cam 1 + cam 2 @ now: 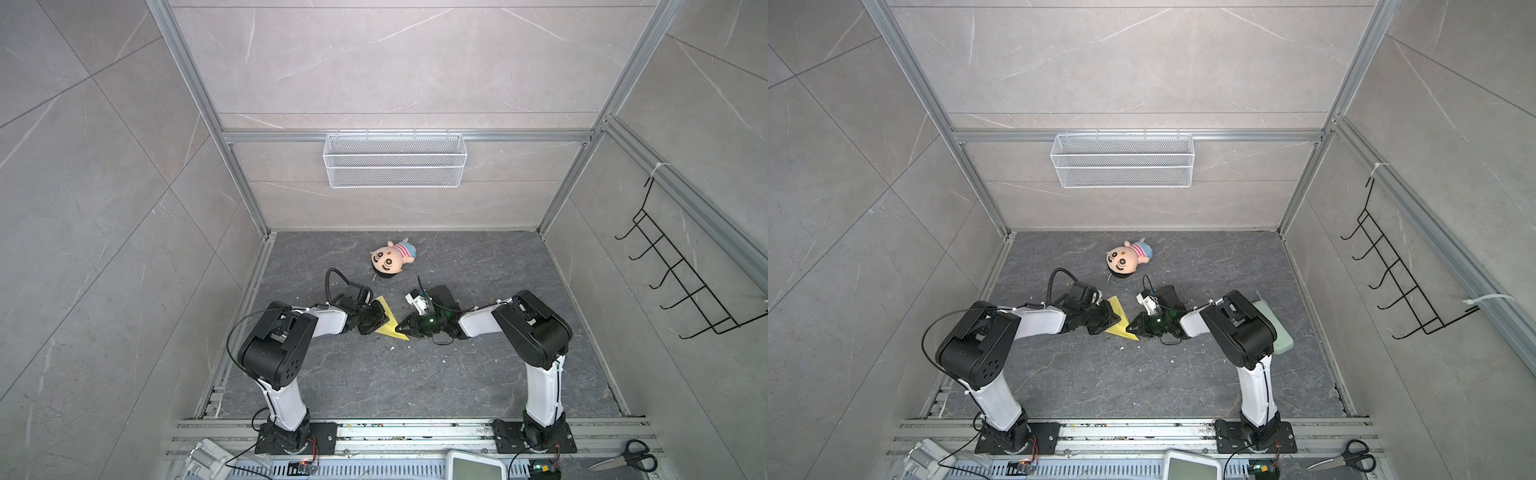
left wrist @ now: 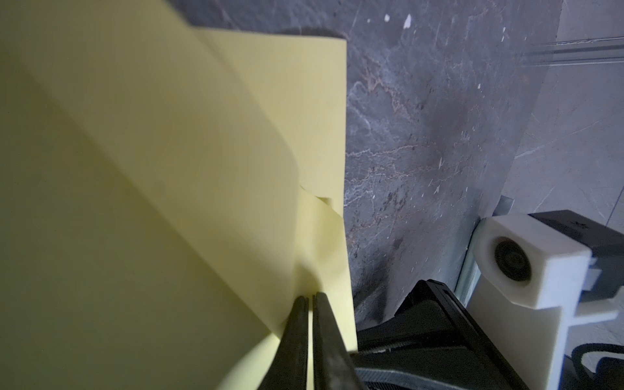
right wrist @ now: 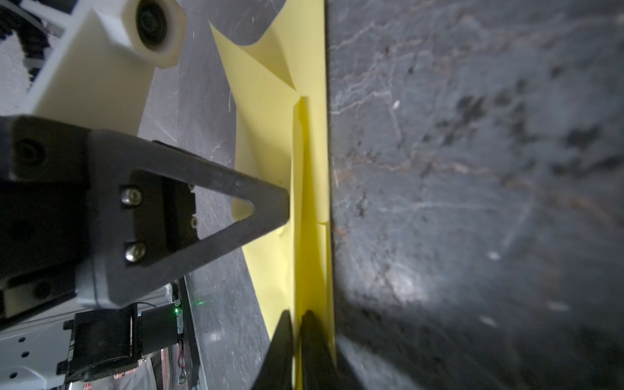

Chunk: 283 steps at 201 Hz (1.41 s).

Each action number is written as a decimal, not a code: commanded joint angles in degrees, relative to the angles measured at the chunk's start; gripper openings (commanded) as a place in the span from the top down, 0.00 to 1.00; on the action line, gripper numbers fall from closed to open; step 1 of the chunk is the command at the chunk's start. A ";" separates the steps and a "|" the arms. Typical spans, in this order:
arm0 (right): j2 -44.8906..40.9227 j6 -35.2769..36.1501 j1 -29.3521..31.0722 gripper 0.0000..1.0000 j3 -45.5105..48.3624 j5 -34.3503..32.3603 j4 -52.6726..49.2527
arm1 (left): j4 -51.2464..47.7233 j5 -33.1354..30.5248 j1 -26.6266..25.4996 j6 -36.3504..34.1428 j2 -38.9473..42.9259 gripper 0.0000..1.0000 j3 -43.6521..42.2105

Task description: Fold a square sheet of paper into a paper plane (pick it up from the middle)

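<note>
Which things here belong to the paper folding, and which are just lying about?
In use: half-folded paper plane, left tool and right tool, only the left shut on it.
Lying about: plush doll, scissors, wire basket, hook rack, green pad.

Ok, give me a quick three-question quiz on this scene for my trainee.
1. True or false: the left pincer and the right pincer are each shut on the folded yellow paper.
2. What lies farther back than the paper? A mug; B plush doll; C ball.
3. Fill in: the scissors lie near the base of the ___ arm.
Key: 1 false; 2 B; 3 right.
</note>
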<state>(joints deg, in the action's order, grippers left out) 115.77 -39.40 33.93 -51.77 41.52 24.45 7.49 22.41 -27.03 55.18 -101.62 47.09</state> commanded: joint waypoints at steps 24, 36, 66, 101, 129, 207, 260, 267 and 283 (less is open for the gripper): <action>1.67 2.44 -0.31 0.85 0.36 -4.42 -8.85 | -2.43 -0.52 0.02 -1.61 -1.48 0.90 2.26; 0.76 3.79 -0.27 0.85 -0.58 -4.13 -11.03 | -3.71 -1.10 0.04 -1.72 -1.48 0.91 2.16; -2.15 7.04 -0.26 0.84 -2.30 -1.71 -14.69 | -5.45 -1.55 0.42 -1.79 -1.89 0.92 1.88; -5.38 8.92 -0.23 0.82 -3.77 -0.14 -18.77 | -5.37 -1.50 0.49 -1.56 -1.91 0.92 1.50; -6.00 9.16 -0.27 0.82 -4.58 -0.56 -21.58 | -5.34 -1.32 0.60 -1.67 -2.17 0.92 1.69; -3.15 11.70 -0.18 0.89 -5.50 -4.74 -28.86 | -3.66 0.61 0.64 -1.06 -2.26 0.91 2.57; -1.16 12.42 -0.18 0.89 -6.07 -6.62 -30.49 | 0.33 3.93 0.70 -0.86 -1.30 0.88 2.64; -1.08 12.47 -0.23 0.89 -6.12 -6.71 -30.60 | 0.58 4.09 0.72 -1.17 -1.39 0.87 2.69; -0.98 12.61 -0.23 0.88 -6.17 -7.10 -30.57 | 0.38 4.34 0.67 -1.22 -1.85 0.88 2.91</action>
<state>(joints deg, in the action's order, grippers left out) 111.90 -28.42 33.71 -58.02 39.44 -1.91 6.57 24.69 -26.59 55.02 -102.69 48.69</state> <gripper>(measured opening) 0.110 0.125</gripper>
